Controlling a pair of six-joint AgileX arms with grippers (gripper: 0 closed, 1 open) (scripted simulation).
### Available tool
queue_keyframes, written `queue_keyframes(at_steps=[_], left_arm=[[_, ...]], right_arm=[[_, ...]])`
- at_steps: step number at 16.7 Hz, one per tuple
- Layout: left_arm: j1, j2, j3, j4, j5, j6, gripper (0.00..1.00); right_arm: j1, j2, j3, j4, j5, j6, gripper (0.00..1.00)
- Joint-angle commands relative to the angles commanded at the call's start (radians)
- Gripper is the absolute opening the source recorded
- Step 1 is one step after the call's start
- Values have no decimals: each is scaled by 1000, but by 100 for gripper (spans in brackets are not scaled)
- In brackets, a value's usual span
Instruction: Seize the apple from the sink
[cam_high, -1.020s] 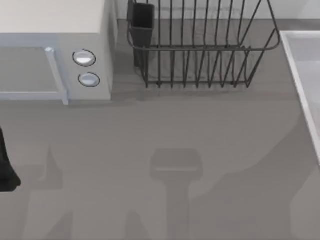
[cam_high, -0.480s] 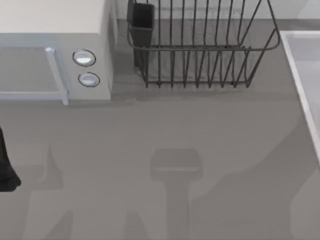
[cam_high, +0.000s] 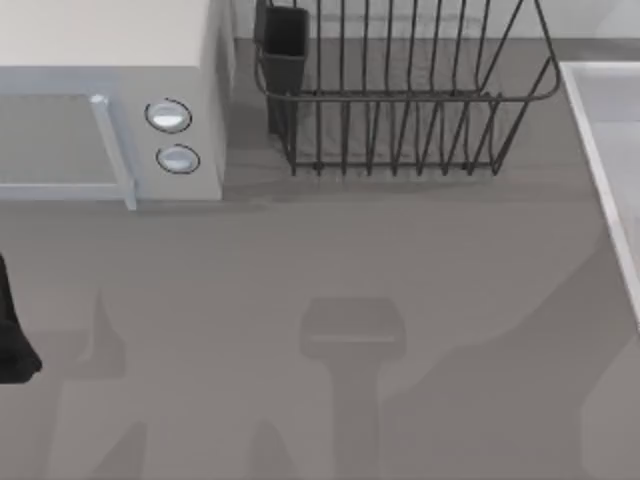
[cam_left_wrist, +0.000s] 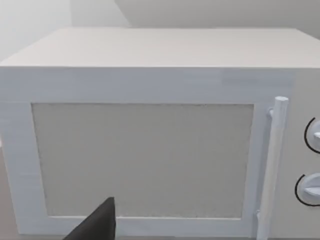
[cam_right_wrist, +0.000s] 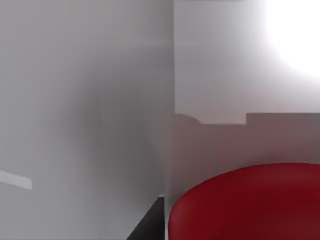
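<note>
The apple (cam_right_wrist: 245, 205) is sitting very close to the right wrist camera, against the pale inner walls of the sink (cam_high: 600, 130) at the counter's (cam_high: 330, 260) right edge. A dark finger tip (cam_right_wrist: 150, 225) is lying just beside it; I cannot tell whether that end effector is gripping. The left arm (cam_high: 12, 330) is parked at the left edge, facing the microwave (cam_left_wrist: 150, 125).

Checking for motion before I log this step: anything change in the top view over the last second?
Nothing visibly changed. The microwave, the dish rack, the sink rim at the right edge and the left arm's dark part at the left edge all sit where they were. In the right wrist view the apple looms close against pale sink walls.
</note>
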Motion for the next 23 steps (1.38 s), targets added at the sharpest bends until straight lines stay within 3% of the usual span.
queue_keyframes(at_steps=[2,3,14,18,23], left_arm=[[0,0,0,0,0,0,100],[0,0,0,0,0,0,100],[0,0,0,0,0,0,100],[0,0,0,0,0,0,100],[0,0,0,0,0,0,100]], right_arm=[[0,0,0,0,0,0,2],[0,0,0,0,0,0,0],[2,-57,48,-61,-15,7,0],[-2,-55,240,-255,-15,4,0],[-4,-79,607,-671,-16,2,0]])
